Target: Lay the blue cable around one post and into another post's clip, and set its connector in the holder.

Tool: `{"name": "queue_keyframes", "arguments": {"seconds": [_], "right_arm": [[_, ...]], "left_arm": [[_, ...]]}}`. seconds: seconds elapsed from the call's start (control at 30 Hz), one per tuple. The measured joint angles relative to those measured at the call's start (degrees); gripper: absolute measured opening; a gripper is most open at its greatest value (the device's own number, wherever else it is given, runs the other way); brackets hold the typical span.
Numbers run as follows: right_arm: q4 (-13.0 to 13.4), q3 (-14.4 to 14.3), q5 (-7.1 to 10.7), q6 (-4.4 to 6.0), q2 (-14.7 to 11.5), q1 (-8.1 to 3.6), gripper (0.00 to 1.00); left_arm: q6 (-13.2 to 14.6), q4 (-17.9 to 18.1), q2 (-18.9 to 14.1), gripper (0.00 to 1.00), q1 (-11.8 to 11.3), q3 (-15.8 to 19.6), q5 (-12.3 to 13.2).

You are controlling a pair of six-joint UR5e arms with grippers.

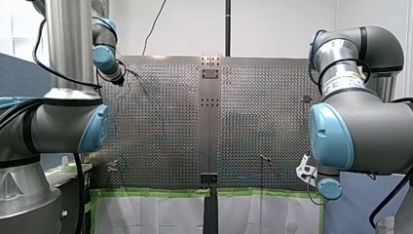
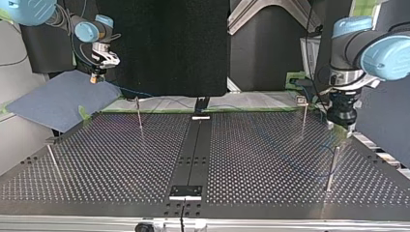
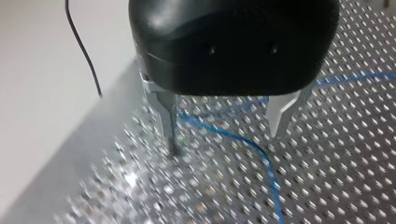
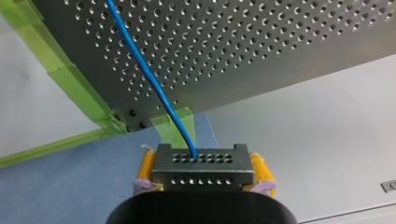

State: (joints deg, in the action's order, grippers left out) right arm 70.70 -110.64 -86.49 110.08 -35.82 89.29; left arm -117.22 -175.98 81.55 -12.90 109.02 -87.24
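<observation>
**Connector clamped in my right gripper; cable between my open left fingers**

My right gripper (image 4: 203, 161) is closed on the grey metal connector block (image 4: 203, 176), which has rows of small holes. A yellow pad (image 4: 145, 165) presses on each of its sides. The thin blue cable (image 4: 154, 84) leaves the block's face and runs ahead over the silver perforated table (image 4: 280, 46), past a corner edged with green tape (image 4: 70, 79). In the top view this gripper hangs above a blue mat (image 2: 58, 99), beyond the table's far left corner and off the plate.

My left gripper (image 3: 225, 135) is black, and its two metal fingers (image 3: 279, 123) are spread apart and point down at the plate. The cable runs between them, passing right by one finger; I cannot tell whether it touches. It then curves away across the holes beneath me. In the top view this gripper stands low at the table's right edge, just beside a thin metal post (image 2: 304, 118). A second such post (image 2: 139, 113) stands near the far edge at that view's left.
</observation>
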Motion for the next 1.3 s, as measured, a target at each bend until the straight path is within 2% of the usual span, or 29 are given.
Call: {"name": "queue_keyframes", "arguments": {"seconds": [0.37, 0.47, 0.7, 0.83, 1.03, 1.3], "right_arm": [[0.06, 0.02, 0.0, 0.24, 0.0, 0.05, 0.0], [0.06, 0.01, 0.0, 0.33, 0.0, 0.06, 0.0], [0.06, 0.01, 0.0, 0.64, -0.01, 0.09, 0.0], [0.0, 0.02, 0.0, 0.67, 0.0, 0.18, 0.0], [-0.08, 0.02, 0.0, 0.71, 0.0, 0.27, 0.0], [-0.19, 0.02, 0.0, 0.76, 0.0, 0.42, 0.0]], "left_arm": [[1.34, -5.05, -5.07, 0.96, 0.44, -5.07, -2.11], [1.34, -6.72, -6.74, 0.96, 0.97, -6.75, -1.11], [-1.72, -10.75, -10.36, 0.99, 2.49, -10.75, 2.64], [-3.07, -12.58, -9.84, 0.99, 3.43, -12.57, 4.46], [-1.83, -15.45, -7.24, 0.99, 4.95, -15.43, 7.12], [-0.28, -19.16, -4.92, 0.96, 6.35, -16.55, 7.35]]}}
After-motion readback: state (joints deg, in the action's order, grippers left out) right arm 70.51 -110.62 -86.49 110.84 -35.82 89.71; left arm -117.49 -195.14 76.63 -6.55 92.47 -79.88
